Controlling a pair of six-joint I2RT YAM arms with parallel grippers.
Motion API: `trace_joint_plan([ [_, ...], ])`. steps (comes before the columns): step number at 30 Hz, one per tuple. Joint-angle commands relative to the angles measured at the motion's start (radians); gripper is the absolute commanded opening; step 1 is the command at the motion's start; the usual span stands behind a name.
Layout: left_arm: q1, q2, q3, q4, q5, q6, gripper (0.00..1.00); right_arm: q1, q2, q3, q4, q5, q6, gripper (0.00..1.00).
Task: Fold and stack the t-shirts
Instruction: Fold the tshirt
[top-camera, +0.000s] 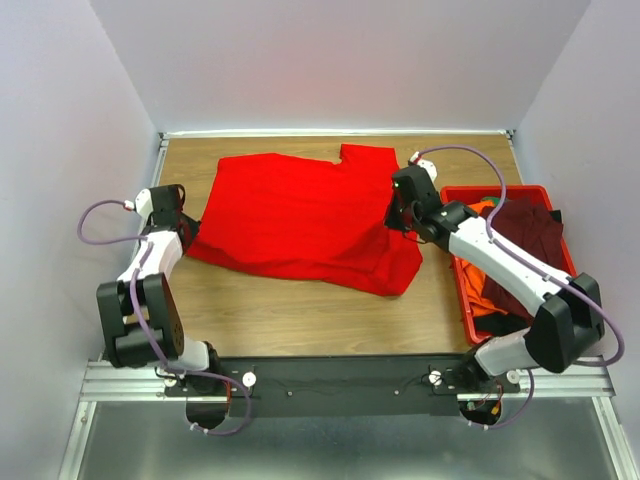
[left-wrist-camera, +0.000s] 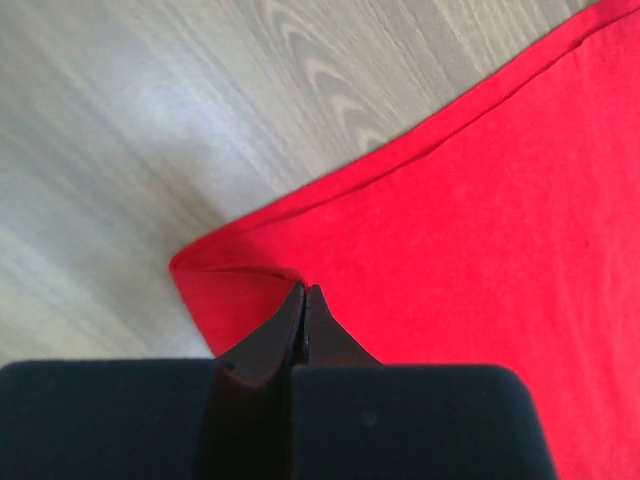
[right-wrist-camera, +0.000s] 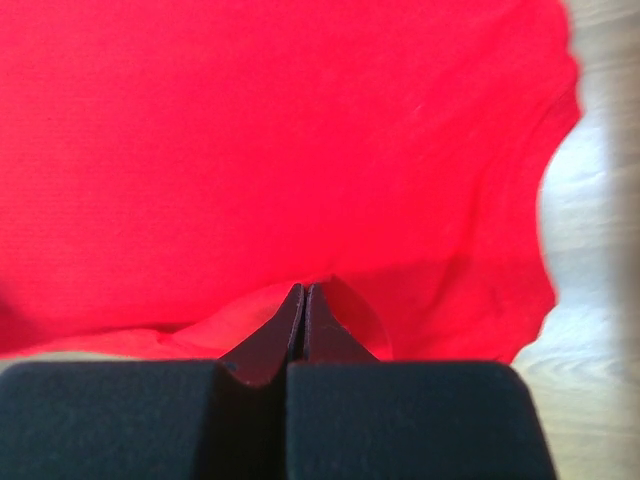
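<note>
My left pincer is pressed together, and a small fold at the corner of the red t-shirt runs in between its tips, so it looks to be pinching the cloth there. From that corner the shirt spreads away ahead and to the right of the pincer, with bare table ahead and to its left. The left arm is bent sharply at the elbow, with the wrist low at the shirt's left edge.

My right pincer is also pressed together, gripping a raised ridge of the same shirt. The cloth fills the view beyond it and ends in a wavy edge on the right. The right arm reaches out long, passing over the red bin, which holds a maroon shirt and an orange shirt behind that pincer.
</note>
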Motion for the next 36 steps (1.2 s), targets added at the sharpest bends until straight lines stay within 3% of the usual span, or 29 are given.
trace_joint_plan([
  [1,-0.007,0.101,0.075,-0.005,-0.034,-0.002,0.02,-0.058,0.054,0.055,0.017,0.021,-0.060,0.00],
  [12,-0.027,0.224,0.186,0.002,-0.022,0.037,0.02,-0.144,0.149,0.093,0.064,-0.037,-0.094,0.01],
  [36,-0.028,0.287,0.268,-0.004,-0.014,0.063,0.02,-0.222,0.118,0.006,0.109,-0.043,-0.088,0.00],
])
